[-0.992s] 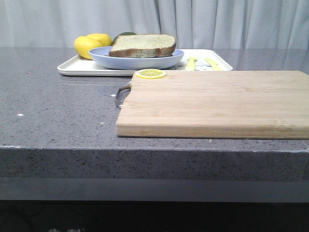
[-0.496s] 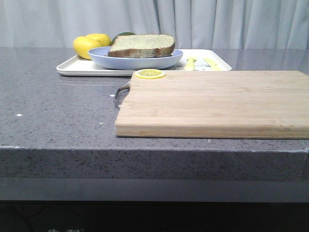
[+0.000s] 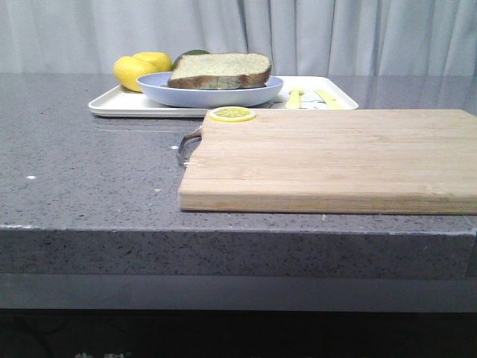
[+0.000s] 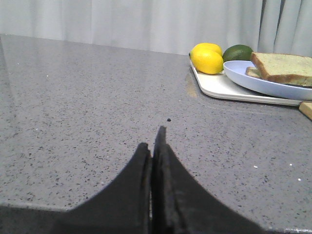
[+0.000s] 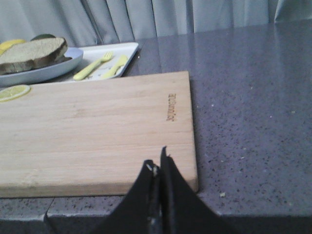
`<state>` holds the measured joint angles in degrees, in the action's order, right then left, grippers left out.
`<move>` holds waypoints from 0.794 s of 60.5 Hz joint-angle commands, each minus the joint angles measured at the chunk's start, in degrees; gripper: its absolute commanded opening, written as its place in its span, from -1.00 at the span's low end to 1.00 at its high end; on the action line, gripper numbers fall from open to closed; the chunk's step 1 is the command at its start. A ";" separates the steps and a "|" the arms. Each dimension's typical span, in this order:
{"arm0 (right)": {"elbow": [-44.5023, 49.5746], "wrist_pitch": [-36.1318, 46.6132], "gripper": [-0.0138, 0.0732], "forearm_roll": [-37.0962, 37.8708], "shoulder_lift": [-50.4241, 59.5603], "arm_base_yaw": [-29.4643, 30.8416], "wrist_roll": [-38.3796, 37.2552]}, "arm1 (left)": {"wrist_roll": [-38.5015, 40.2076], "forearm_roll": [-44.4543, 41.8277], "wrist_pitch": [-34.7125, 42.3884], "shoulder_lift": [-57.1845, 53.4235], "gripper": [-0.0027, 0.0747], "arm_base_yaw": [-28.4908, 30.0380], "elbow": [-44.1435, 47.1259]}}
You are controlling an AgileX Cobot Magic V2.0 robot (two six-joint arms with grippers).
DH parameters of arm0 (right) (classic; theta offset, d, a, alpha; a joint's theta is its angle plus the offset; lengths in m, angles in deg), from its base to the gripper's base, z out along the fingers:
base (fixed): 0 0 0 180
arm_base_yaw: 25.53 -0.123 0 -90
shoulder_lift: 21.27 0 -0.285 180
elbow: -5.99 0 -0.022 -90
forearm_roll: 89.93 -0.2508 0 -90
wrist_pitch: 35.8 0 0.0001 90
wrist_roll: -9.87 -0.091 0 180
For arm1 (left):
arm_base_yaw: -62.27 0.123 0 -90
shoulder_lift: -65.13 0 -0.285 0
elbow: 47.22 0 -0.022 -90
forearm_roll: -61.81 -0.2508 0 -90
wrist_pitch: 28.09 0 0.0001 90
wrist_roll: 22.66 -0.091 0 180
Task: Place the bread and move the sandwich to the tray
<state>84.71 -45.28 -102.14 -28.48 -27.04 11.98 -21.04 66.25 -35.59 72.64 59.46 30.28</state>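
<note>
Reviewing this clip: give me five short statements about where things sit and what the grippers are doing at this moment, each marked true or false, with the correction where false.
1. The bread lies on the blue plate. True.
2. The blue plate sits on the cutting board. False: it sits on the tray, behind the board.
3. A lemon slice lies at the board's far left corner. True.
4. The left gripper is holding the bread. False: it is shut on nothing, over bare countertop.
5. The right gripper is wide open over the tray. False: it is shut, at the board's near edge.
</note>
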 commanded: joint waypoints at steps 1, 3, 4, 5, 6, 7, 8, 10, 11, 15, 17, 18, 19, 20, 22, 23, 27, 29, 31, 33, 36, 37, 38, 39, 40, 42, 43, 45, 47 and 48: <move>-0.07 2.73 -0.82 0.63 1.02 0.37 0.12 | 0.00 0.07 4.93 -1.17 -0.98 -0.14 0.02; -0.07 2.35 -0.82 0.63 1.02 0.37 0.12 | 0.00 0.07 4.93 -1.17 -0.98 -0.14 0.02; -0.07 2.35 -0.82 0.63 1.02 0.37 0.12 | 0.00 0.07 4.93 -1.17 -0.98 -0.14 0.02; -0.07 2.29 -0.82 0.63 1.02 0.37 0.12 | 0.00 0.07 4.93 -1.17 -0.98 -0.14 0.02; -0.07 2.29 -0.82 0.63 1.02 0.37 0.12 | 0.00 0.07 4.93 -1.17 -0.98 -0.14 0.02; -0.07 2.29 -0.82 0.63 1.02 0.37 0.12 | 0.00 0.07 4.93 -1.17 -0.98 -0.14 0.02; -0.07 2.29 -0.82 0.63 1.02 0.37 0.12 | 0.00 0.07 4.93 -1.17 -0.98 -0.14 0.02; -0.07 2.29 -0.82 0.63 1.02 0.37 0.12 | 0.00 0.07 4.93 -1.17 -0.98 -0.14 0.02; -0.07 2.29 -0.82 0.63 1.02 0.37 0.12 | 0.00 0.07 4.93 -1.17 -0.98 -0.14 0.02; -0.07 2.29 -0.82 0.63 1.02 0.37 0.12 | 0.00 0.07 4.93 -1.17 -0.98 -0.14 0.02; -0.07 2.29 -0.82 0.63 1.02 0.37 0.12 | 0.00 0.07 4.93 -1.17 -0.98 -0.14 0.02; -0.07 2.29 -0.82 0.63 1.02 0.37 0.12 | 0.00 0.07 4.93 -1.17 -0.98 -0.14 0.02; -0.07 2.29 -0.82 0.63 1.02 0.37 0.12 | 0.00 0.07 4.93 -1.17 -0.98 -0.14 0.02; -0.07 2.29 -0.82 0.63 1.02 0.37 0.12 | 0.00 0.07 4.93 -1.17 -0.98 -0.14 0.02; -0.07 2.29 -0.82 0.63 1.02 0.37 0.12 | 0.00 0.07 4.93 -1.17 -0.98 -0.14 0.02; -0.07 2.29 -0.82 0.63 1.02 0.37 0.12 | 0.00 0.07 4.93 -1.17 -0.98 -0.14 0.02; -0.07 2.29 -0.82 0.63 1.02 0.37 0.12 | 0.00 0.07 4.93 -1.17 -0.98 -0.14 0.02; -0.07 2.29 -0.82 0.63 1.02 0.37 0.12 | 0.00 0.07 4.93 -1.17 -0.98 -0.14 0.02; -0.07 2.29 -0.82 0.63 1.02 0.37 0.12 | 0.00 0.07 4.93 -1.17 -0.98 -0.14 0.02; -0.07 2.29 -0.82 0.63 1.02 0.37 0.12 | 0.00 0.07 4.93 -1.17 -0.98 -0.14 0.02; -0.07 2.29 -0.82 0.63 1.02 0.37 0.12 | 0.00 0.07 4.93 -1.17 -0.98 -0.14 0.02; -0.07 2.29 -0.82 0.63 1.02 0.37 0.12 | 0.00 0.07 4.93 -1.17 -0.98 -0.14 0.02; -0.07 2.29 -0.82 0.63 1.02 0.37 0.12 | 0.00 0.07 4.93 -1.17 -0.98 -0.14 0.02; -0.07 2.29 -0.82 0.63 1.02 0.37 0.12 | 0.00 0.07 4.93 -1.17 -0.98 -0.14 0.02; -0.07 2.29 -0.82 0.63 1.02 0.37 0.12 | 0.00 0.07 4.93 -1.17 -0.98 -0.14 0.02; -0.07 2.29 -0.82 0.63 1.02 0.37 0.12 | 0.00 0.07 4.93 -1.17 -0.98 -0.14 0.02; -0.07 2.29 -0.82 0.63 1.02 0.37 0.12 | 0.00 0.07 4.93 -1.17 -0.98 -0.14 0.02; -0.07 2.29 -0.82 0.63 1.02 0.37 0.12 | 0.00 0.07 4.93 -1.17 -0.98 -0.14 0.02; -0.07 2.29 -0.82 0.63 1.02 0.37 0.12 | 0.00 0.07 4.93 -1.17 -0.98 -0.14 0.02; -0.07 2.29 -0.82 0.63 1.02 0.37 0.12 | 0.00 0.07 4.93 -1.17 -0.98 -0.14 0.02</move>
<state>84.71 -47.14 -101.92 -28.48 -27.04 11.86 -21.04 66.25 -35.59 72.64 59.46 30.28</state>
